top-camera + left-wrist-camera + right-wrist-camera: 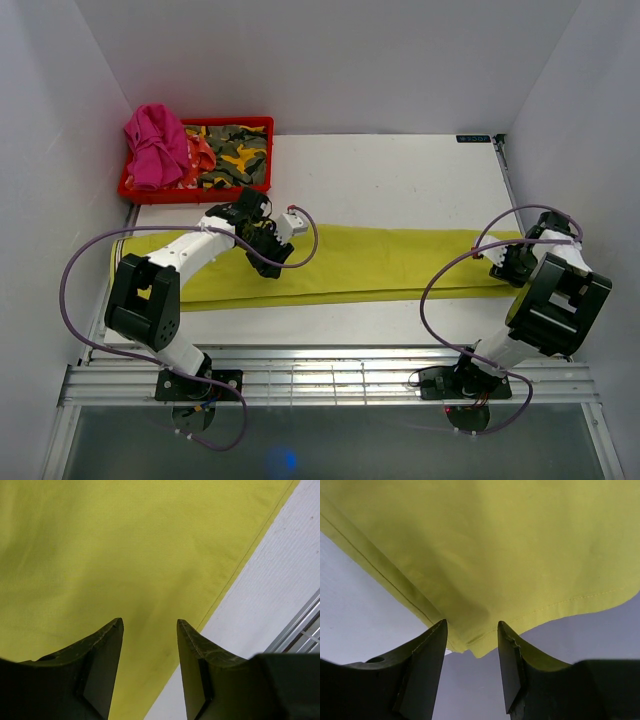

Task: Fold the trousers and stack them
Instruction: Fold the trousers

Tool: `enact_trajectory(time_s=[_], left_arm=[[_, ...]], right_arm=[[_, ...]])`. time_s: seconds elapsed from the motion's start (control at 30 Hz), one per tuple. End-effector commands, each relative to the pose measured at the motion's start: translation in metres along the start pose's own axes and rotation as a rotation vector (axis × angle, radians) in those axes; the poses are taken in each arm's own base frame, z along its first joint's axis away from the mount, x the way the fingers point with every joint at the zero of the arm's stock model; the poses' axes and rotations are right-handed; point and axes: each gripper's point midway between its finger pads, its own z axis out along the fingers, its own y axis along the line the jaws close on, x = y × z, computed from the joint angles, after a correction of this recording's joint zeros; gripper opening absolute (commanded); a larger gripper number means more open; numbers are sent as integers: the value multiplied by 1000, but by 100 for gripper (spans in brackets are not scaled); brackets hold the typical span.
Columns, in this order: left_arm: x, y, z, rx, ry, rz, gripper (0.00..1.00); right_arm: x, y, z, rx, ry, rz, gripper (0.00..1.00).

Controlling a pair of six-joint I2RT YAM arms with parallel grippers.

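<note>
The lime yellow-green trousers (370, 262) lie flat as a long strip across the table, from the left edge to the right arm. My left gripper (272, 246) hovers over their left part, open, with only flat cloth (125, 555) under the gap between its fingers (106, 645). My right gripper (512, 262) is at the strip's right end, open. In the right wrist view a hemmed corner of the trousers (485, 647) hangs between the jaws, which stand apart and do not pinch it.
A red bin (262, 124) at the back left holds camouflage cloth (232, 155), with a pink garment (155, 145) draped over its left side. White table (400, 175) lies behind the trousers, and a metal rail (330, 375) runs along the near edge.
</note>
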Motion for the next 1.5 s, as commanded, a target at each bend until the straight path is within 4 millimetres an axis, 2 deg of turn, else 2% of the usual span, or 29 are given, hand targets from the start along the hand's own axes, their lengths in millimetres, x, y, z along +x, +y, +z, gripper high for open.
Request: enact_trajectory(time_s=[0.0,0.27,0.37,0.4,0.47,0.5,0.53,0.77,1.0,1.27,1.37,1.4,1.47], left_arm=[[0,-2,-2,0,-2,-2,58],[5,-3,1,1,6,-11,59],[6,-5,1,5,3,-11,57],[8,-6,1,10,8,-12,57],[10,-9,2,11,6,-7,56],[12,-11,3,12,12,0,55],[17,-13,6,10,22,5,54],[30,-29,14,5,63,103,47],[36,-28,19,-12,82,146,43],[29,-17,16,-74,70,156,24],[26,-15,12,-89,60,162,4],[23,-15,8,-98,48,167,0],[19,-16,2,-103,40,159,0]], right_arm=[[3,-4,-4,37,16,-53,50],[9,-12,4,67,41,-69,45],[9,-16,2,85,38,-65,36],[8,-17,0,95,36,-67,29],[7,-18,-2,100,33,-68,21],[7,-18,-4,106,33,-69,12],[6,-18,-5,106,33,-69,8],[3,-18,-12,111,23,-67,8],[4,-17,-13,101,27,-53,8],[3,-20,-18,107,20,-58,8],[2,-26,-23,121,18,-58,8],[2,-29,-26,133,18,-58,8],[0,-33,-31,143,14,-58,8]])
